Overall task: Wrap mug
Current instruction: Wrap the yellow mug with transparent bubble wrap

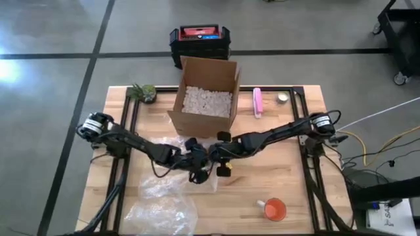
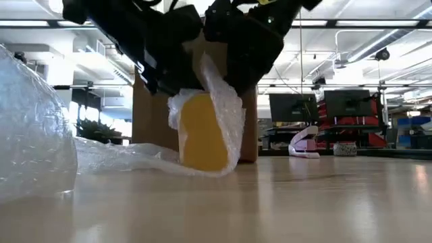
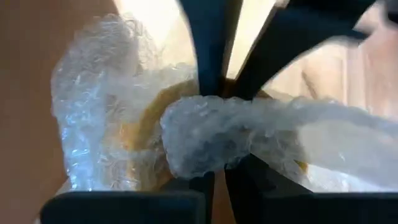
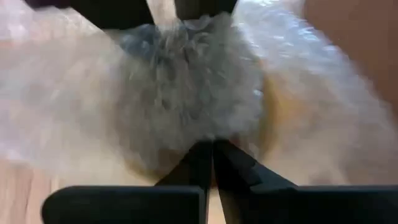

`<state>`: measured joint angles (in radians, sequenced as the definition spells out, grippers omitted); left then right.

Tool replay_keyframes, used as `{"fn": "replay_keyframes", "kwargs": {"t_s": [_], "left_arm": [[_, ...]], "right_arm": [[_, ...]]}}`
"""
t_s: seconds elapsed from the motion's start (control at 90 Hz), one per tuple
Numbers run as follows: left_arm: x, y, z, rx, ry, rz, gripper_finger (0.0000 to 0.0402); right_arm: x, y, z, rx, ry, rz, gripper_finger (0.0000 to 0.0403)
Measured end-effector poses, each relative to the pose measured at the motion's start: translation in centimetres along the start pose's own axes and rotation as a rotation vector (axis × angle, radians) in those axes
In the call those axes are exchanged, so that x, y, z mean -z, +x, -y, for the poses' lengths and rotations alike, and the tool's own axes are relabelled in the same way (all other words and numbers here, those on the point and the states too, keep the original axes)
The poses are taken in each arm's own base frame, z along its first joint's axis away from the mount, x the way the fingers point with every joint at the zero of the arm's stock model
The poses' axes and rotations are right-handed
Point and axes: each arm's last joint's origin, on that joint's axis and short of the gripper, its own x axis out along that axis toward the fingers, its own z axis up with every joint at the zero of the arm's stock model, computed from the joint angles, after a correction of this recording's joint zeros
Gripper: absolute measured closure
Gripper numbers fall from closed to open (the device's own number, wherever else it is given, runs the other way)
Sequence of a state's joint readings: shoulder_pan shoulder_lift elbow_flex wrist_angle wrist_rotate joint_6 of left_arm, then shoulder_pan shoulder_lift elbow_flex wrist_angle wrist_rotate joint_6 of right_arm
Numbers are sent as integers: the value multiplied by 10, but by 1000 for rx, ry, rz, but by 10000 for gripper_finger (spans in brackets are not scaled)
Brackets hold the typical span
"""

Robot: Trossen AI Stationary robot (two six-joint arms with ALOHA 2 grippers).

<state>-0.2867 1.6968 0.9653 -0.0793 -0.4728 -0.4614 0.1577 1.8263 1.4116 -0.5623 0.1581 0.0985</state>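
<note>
Both my arms meet at the middle of the table, just in front of the cardboard box. The yellow mug sits low over the wood there, half swaddled in bubble wrap; from the low view I cannot tell whether it touches the table or hangs just above it. My left pincer is pinched narrow on a bunched fold of the wrap, right against the mug. My right pincer is also closed down to a slit on a gathered wad of wrap on the other side.

The step, as I judge it, is drawing the sheet over the top of the mug and tucking it. To do it well I should keep both pinches firm, pull the loose tail snug across the bare yellow face, and not let one arm drag the mug out of the other's hold. The two wrists are crowded close, so small moves only.

Around me: the box holds white packing peanuts and stands near enough that a wide swing would clip it. A trailing sheet of wrap spreads over the near left of the table and could snag. An orange cup, a pink object and a small plant sit well apart.
</note>
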Motion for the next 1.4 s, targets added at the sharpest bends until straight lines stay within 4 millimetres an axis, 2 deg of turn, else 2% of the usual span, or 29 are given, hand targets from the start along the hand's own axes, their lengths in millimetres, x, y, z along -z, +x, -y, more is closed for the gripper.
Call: {"fn": "replay_keyframes", "kwargs": {"t_s": [0.122, 0.256, 0.344, 0.489, 0.633, 0.889, 1.0, 1.178, 1.4], "left_arm": [[1, 0, -1, -2, 9, -7, 381], [-1, -3, -1, 10, 14, -6, 381], [-2, -5, -2, 15, 26, -3, 381], [-3, -10, -3, 19, 29, -3, 381], [-5, -16, -5, 28, 36, -24, 381], [-17, -43, -11, 41, 80, -158, 381], [-28, -57, -13, 29, 59, -136, 381], [-24, -52, -12, 31, 89, -144, 381], [-37, -65, -16, -6, 107, -76, 381]], "right_arm": [[-10, -25, 2, -2, -8, 0, 400], [-20, -32, -3, -26, -12, 99, 400], [-20, -20, -6, -34, -20, 130, 400], [-10, 18, -7, -39, -15, 63, 400], [-6, 35, -9, -31, -7, 26, 400], [-9, 34, -9, -41, 11, 53, 400], [1, 38, -9, -52, -7, -22, 400], [2, 42, -8, -24, -17, -28, 401], [1, 41, -9, -28, -13, -17, 401]]}}
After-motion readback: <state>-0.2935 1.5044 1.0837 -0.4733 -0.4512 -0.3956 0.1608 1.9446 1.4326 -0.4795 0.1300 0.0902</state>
